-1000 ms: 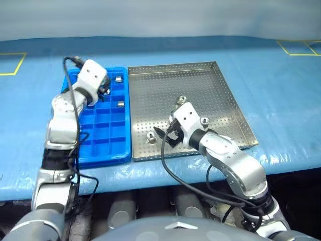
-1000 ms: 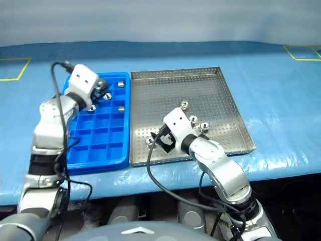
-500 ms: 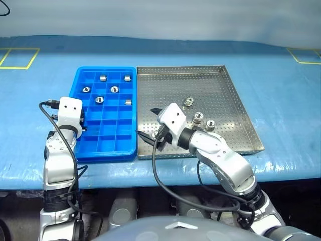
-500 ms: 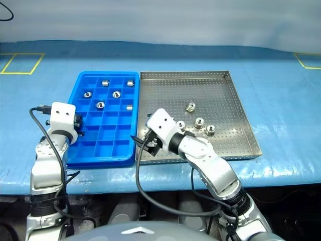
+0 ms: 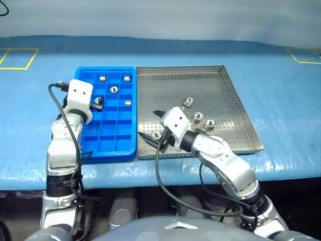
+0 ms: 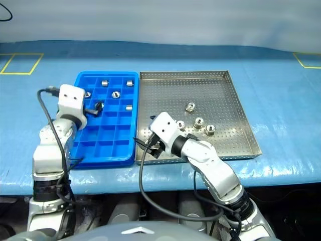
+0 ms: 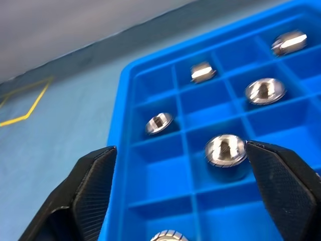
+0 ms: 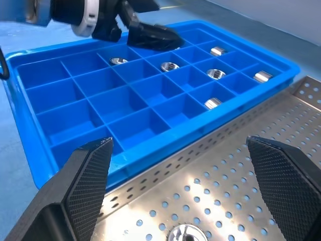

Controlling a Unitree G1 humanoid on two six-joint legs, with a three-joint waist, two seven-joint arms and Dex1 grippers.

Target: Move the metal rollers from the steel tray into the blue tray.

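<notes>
The blue tray [image 5: 113, 134] lies left of the steel tray [image 5: 225, 93], their long sides touching. Several metal rollers [image 5: 114, 90] sit in the blue tray's far cells. Three more rollers [image 5: 198, 117] stand on the steel tray's middle right. Another roller [image 5: 156, 134] rests near its front left corner. My left gripper [image 5: 97, 103] hovers open over the blue tray's far left cells, and one roller [image 7: 225, 150] lies in a cell between its fingers. My right gripper [image 5: 149, 125] is open over the steel tray's front left, just above that roller [image 8: 183, 233].
Both trays sit on a blue cloth-covered table [image 5: 281, 100] whose front edge runs just before them. Yellow tape squares [image 5: 17, 57] mark the far corners. Cables [image 5: 158, 165] hang from both wrists.
My left gripper swung from the blue tray's near left rim to over its far left cells, and its fingers have opened. The right arm has hardly moved. The camera shifted earlier.
</notes>
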